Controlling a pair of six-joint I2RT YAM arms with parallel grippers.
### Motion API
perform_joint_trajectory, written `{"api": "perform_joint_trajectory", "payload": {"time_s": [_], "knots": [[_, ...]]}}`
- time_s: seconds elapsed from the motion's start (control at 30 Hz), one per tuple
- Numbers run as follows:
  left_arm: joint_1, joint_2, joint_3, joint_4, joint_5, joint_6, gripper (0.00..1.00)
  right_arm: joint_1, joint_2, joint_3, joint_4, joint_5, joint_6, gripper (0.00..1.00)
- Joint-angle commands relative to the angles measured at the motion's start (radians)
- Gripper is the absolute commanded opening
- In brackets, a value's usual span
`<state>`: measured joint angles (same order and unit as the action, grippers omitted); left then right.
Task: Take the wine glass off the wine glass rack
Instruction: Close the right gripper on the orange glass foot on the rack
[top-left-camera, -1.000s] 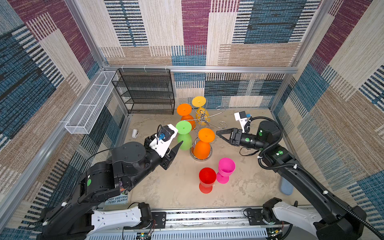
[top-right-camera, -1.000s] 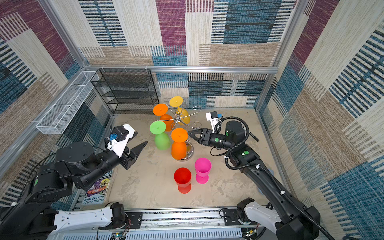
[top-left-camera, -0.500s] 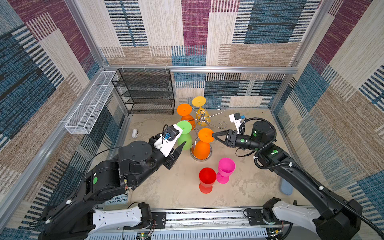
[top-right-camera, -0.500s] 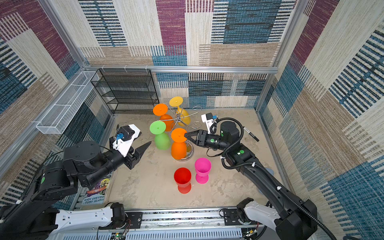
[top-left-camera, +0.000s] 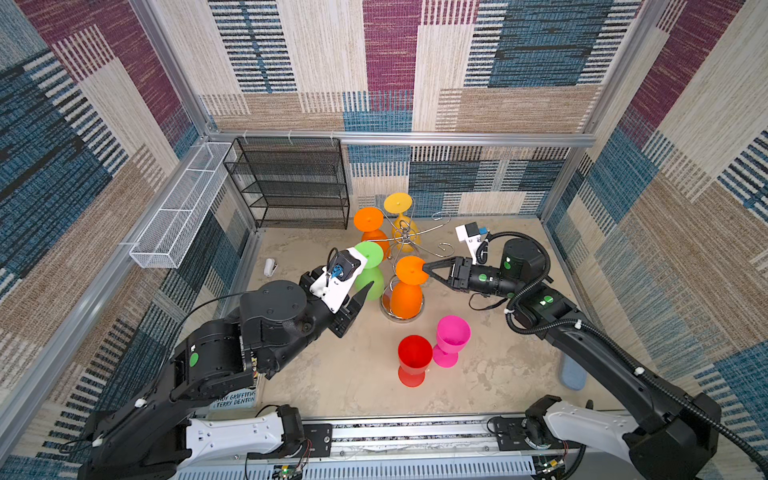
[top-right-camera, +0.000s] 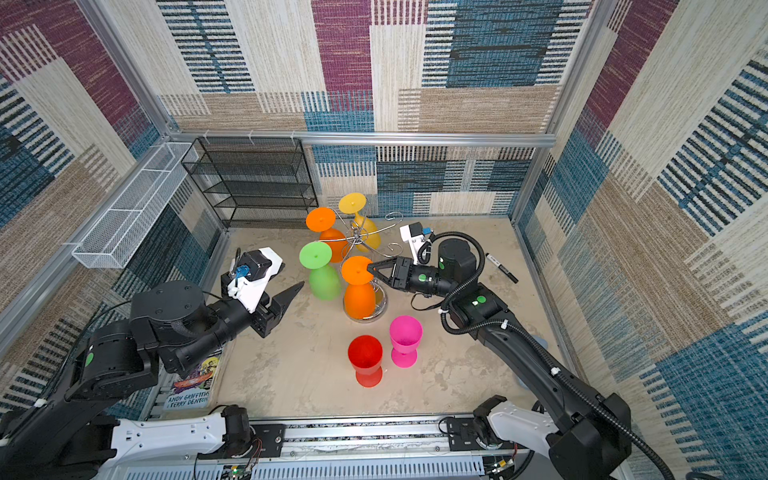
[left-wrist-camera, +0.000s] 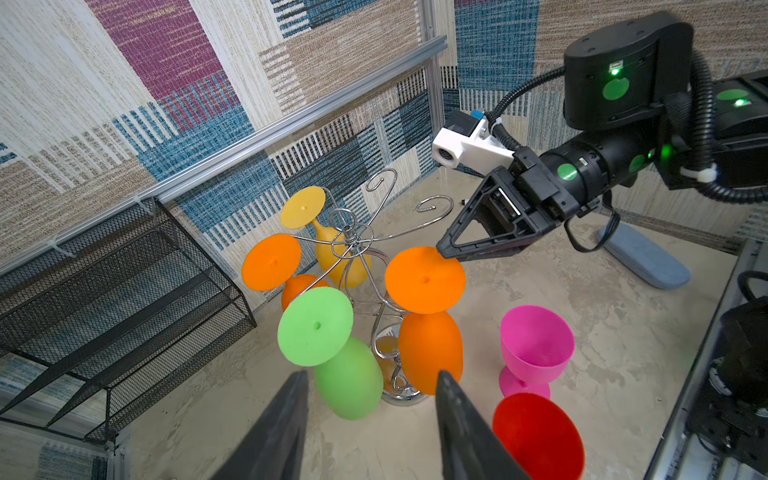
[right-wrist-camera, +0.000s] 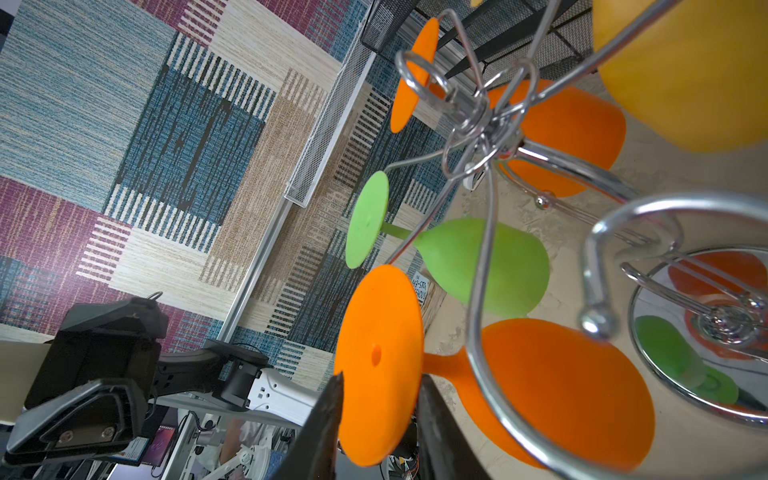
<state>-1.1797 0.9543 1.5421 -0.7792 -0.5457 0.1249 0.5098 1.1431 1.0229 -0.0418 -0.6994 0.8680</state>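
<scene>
From my seat, the black mesh shelf unit (top-left-camera: 291, 183) fills the back left of both top views, and the white mesh basket (top-left-camera: 178, 212) hangs on the wall to its left. The wine glass rack (top-right-camera: 380, 306) stands mid-frame with four glasses hanging bowl-down. The yellow wine glass (top-left-camera: 398, 203) and rear orange wine glass (top-left-camera: 368, 220) are at the back, and the green wine glass (top-left-camera: 370, 282) is on the left. The front orange wine glass (top-left-camera: 406, 297) hangs over the base.

Lower in frame, a pink wine glass (top-left-camera: 452, 332) and a red wine glass (top-left-camera: 414, 353) stand upright side by side.

My right gripper (top-left-camera: 424, 268) reaches in from the right with narrow jaws straddling the rim of the front glass's foot. They do not pinch it yet. My left gripper (top-right-camera: 291, 296) hovers left of the green glass, its jaws apart and empty.
</scene>
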Motion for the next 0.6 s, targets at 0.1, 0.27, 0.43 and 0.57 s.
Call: {"api": "perform_joint_trajectory", "payload": {"time_s": [0.1, 0.27, 0.43, 0.57], "knots": [[0.007, 0.004, 0.003, 0.035, 0.004, 0.002, 0.52, 0.004, 0.012, 0.016, 0.011, -0.025, -0.012, 0.26], [0.012, 0.010, 0.003, 0.035, 0.010, 0.007, 0.52, 0.007, 0.024, 0.020, 0.012, -0.030, -0.009, 0.22], [0.020, 0.013, 0.003, 0.038, 0.015, 0.010, 0.52, 0.009, 0.036, 0.028, 0.016, -0.039, -0.009, 0.19], [0.029, 0.015, 0.001, 0.036, 0.022, 0.009, 0.51, 0.009, 0.043, 0.037, 0.017, -0.042, -0.005, 0.15]]}}
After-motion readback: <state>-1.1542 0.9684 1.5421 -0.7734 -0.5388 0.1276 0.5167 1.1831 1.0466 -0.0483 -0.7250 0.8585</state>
